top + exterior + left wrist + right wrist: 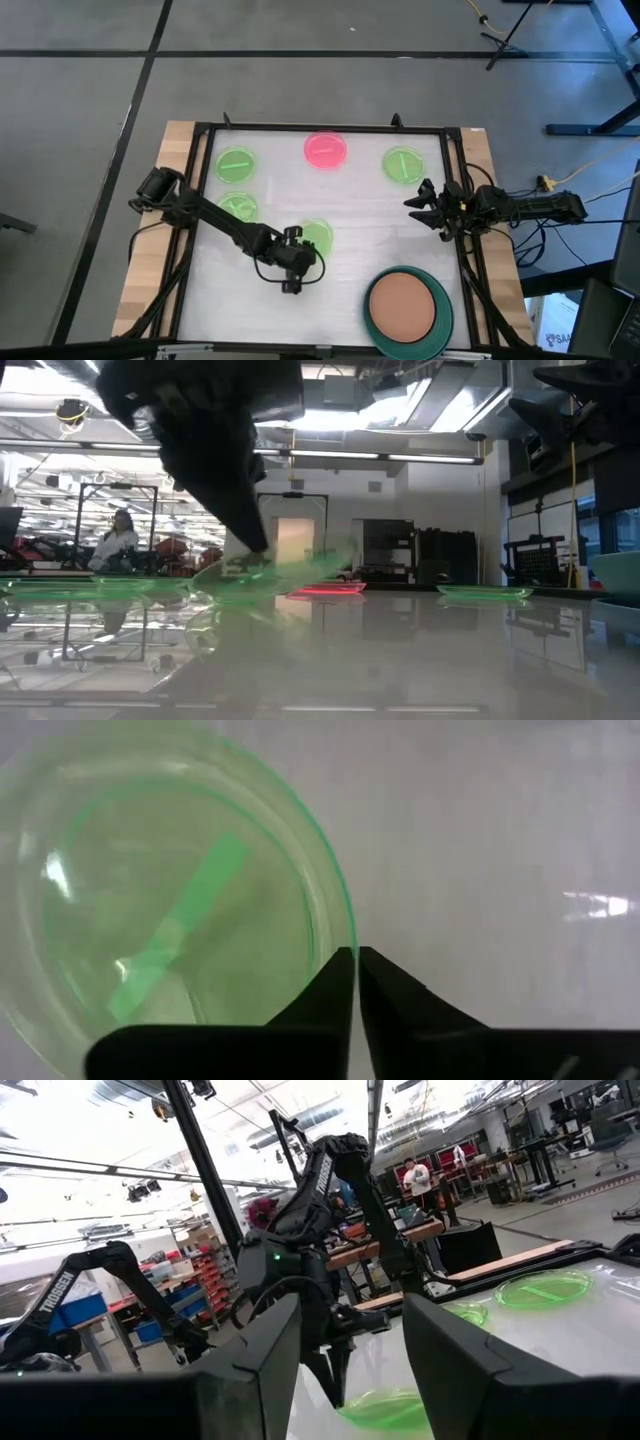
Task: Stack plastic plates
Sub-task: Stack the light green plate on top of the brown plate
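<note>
The left gripper (303, 252) is pinched nearly closed on the rim of a small green plate (317, 236) near the middle of the table (350, 215). The left wrist view shows its fingers (330, 990) meeting at that rim; the low view alone shows the plate (275, 572) tilted, one edge lifted. Behind lie three more green plates (235, 163) (238, 206) (402, 164) and a pink plate (326, 150). At the front right, a brown plate (403, 306) sits in a teal plate (440, 300). The right gripper (418, 203) waits at the right edge, fingers partly open, empty.
</note>
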Controlling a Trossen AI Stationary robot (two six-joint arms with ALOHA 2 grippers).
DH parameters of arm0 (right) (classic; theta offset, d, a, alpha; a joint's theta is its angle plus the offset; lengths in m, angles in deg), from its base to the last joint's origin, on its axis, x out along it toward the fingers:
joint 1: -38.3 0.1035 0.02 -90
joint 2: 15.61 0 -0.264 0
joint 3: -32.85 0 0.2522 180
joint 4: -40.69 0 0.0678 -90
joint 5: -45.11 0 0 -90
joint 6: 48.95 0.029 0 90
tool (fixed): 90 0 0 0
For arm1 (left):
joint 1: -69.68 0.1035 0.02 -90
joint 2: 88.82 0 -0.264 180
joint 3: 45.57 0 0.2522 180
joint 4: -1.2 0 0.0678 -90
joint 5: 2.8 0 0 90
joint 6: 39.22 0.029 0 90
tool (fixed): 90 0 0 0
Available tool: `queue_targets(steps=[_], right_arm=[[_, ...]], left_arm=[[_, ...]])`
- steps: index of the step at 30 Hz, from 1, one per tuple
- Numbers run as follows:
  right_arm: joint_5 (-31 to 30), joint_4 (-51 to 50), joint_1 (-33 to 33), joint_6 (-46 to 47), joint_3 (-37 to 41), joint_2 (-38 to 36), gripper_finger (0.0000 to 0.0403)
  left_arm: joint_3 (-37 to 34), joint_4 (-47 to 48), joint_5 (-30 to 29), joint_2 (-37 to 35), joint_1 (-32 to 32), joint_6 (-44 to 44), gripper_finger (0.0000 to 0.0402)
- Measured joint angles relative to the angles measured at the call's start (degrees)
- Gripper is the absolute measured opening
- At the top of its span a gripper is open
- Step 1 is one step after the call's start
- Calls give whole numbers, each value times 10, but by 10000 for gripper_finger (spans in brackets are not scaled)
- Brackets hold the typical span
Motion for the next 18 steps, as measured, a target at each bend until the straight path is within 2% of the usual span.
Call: queue_targets(steps=[10, 18], right_arm=[[0, -4, 0, -1, 0, 0, 170], [0, -8, 0, -1, 0, 0, 170]], left_arm=[[-2, 10, 10, 0, -3, 14, 110], [-2, 6, -21, 45, -14, 82, 120]])
